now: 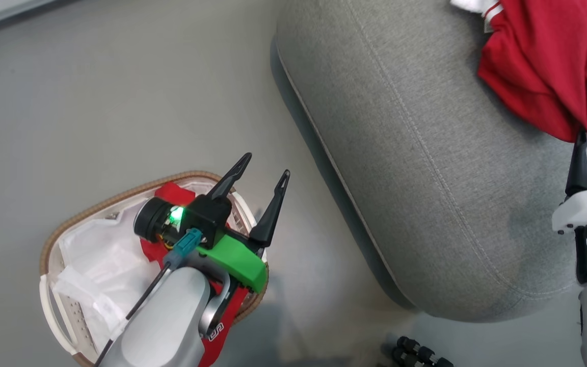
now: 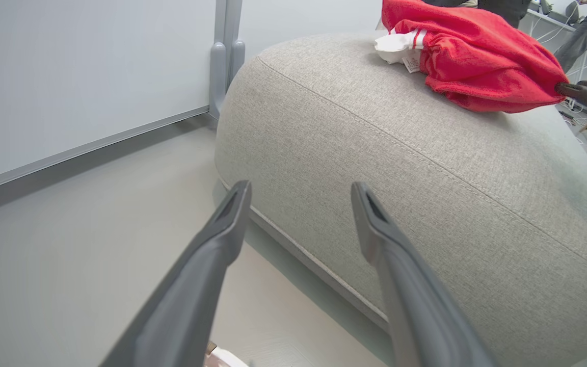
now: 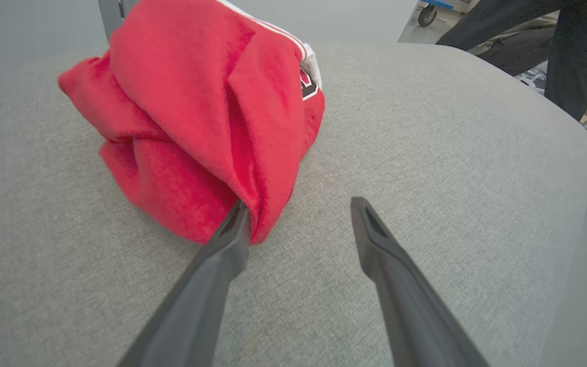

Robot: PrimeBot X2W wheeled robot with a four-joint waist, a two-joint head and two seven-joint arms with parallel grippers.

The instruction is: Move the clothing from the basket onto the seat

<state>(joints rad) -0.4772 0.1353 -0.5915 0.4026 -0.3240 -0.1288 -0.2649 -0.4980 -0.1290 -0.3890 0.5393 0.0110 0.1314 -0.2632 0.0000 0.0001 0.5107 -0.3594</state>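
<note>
The basket stands on the floor at the lower left of the head view, its white liner crumpled inside. A red garment lies in it, partly hidden under my left arm. My left gripper hovers open over the basket's right rim, holding nothing, and its fingers point toward the seat. On the grey seat lies a red garment with white stripes. My right gripper is open just above the cushion, and its left fingertip touches that garment's near edge.
Bare grey floor separates the basket from the seat. Small dark parts sit on the floor by the seat's near corner. A white wall panel with a grey post stands behind the seat. A person's legs are beyond its far edge.
</note>
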